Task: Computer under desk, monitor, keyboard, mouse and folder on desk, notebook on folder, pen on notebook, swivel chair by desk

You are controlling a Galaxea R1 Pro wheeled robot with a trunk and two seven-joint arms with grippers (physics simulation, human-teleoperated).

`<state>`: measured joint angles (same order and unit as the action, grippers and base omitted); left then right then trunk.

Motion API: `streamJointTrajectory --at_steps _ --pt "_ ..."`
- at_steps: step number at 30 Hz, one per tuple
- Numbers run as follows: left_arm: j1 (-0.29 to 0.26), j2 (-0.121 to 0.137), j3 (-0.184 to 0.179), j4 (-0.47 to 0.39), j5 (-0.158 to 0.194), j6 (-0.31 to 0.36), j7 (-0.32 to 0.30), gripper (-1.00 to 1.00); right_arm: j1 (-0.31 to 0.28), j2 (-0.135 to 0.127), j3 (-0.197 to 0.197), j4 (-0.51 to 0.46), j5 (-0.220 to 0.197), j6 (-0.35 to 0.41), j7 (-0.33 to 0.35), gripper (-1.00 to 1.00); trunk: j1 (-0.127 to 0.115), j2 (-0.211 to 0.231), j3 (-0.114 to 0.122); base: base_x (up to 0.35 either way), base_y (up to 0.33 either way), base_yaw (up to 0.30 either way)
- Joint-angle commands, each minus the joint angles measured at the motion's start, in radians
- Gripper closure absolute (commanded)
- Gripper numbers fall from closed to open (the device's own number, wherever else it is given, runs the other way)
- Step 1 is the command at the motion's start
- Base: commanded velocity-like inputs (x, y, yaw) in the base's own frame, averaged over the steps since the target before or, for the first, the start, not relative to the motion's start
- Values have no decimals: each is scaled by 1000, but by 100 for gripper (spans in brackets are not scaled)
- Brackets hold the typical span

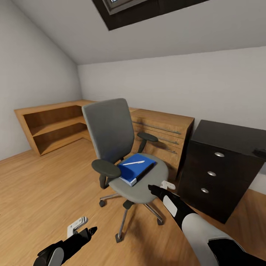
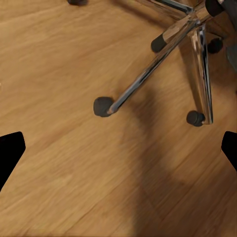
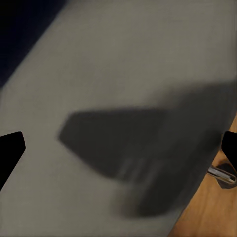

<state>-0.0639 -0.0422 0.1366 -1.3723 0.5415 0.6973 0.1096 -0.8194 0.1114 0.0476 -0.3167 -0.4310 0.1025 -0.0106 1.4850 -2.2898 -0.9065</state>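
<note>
Judged stiff, light, slick: flat bright-blue folder [image 1: 136, 169] just beyond spread right gripper [image 1: 152, 189]; best pinched at near black edge, slim white pen [image 1: 133, 162] liable to roll.

The swivel chair [image 1: 122, 155] is standing in the middle of the floor [image 1: 44, 192], with its back turned toward the left. The folder [image 1: 136, 169] is lying on the seat, and the pen [image 1: 133, 162] is lying on top of the folder. Behind the chair, the low shelving [image 1: 55, 123] is running along the wall into the corner. To the right of the chair, the drawer unit [image 1: 218, 170] is standing beside the end of the shelving.
</note>
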Motion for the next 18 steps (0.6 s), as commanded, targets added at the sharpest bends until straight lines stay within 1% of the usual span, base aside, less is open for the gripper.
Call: streamJointTrajectory --at_steps 1,4,6,10,14,18 --pt "-1 -1 1 -1 11 5 8 -100 0 -1 5 18 -3 3 -4 -100 0 0 -1 -105 0 0" --pt "-1 -1 1 -1 11 5 8 -100 0 -1 5 18 -3 2 -5 -100 0 0 -1 -221 0 0" --pt "-1 -1 -7 -1 11 5 9 -100 0 -1 5 18 -2 2 -5 -100 0 0 -1 -301 0 0" --pt "-1 -1 -12 -1 11 5 10 -100 0 -1 5 18 -2 2 -5 -100 0 0 -1 -296 0 0" --pt "-1 -1 -12 -1 11 5 11 -100 0 -1 4 17 -3 2 -5 -100 0 0 -1 -78 0 0" --pt "-1 -1 -12 -1 10 5 12 -100 0 1 6 16 -3 3 -8 -100 0 0 -3 -4 0 177"
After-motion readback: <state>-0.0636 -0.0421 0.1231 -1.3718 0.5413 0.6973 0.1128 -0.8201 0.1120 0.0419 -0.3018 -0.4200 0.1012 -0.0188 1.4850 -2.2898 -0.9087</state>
